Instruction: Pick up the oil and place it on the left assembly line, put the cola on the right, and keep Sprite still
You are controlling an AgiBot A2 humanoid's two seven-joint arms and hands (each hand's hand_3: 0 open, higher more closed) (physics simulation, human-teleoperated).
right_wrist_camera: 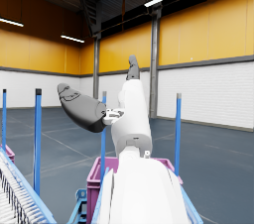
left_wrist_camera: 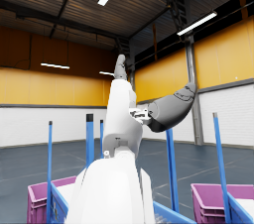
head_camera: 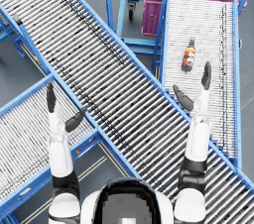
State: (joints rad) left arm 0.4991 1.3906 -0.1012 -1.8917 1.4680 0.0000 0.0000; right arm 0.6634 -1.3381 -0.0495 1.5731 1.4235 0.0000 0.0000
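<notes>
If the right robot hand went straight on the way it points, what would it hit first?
Nothing near, it seems: the right wrist view shows the right robot hand aimed into open air above the purple bin. In the head view the bottle lies on the rollers beside its line, probably below it.

**Bottle label unreadable**

You cannot read the label on the small orange bottle (head_camera: 188, 55); it is too small and blurred. The purple bin (head_camera: 151, 17) is cut off by the head view's top edge.
</notes>
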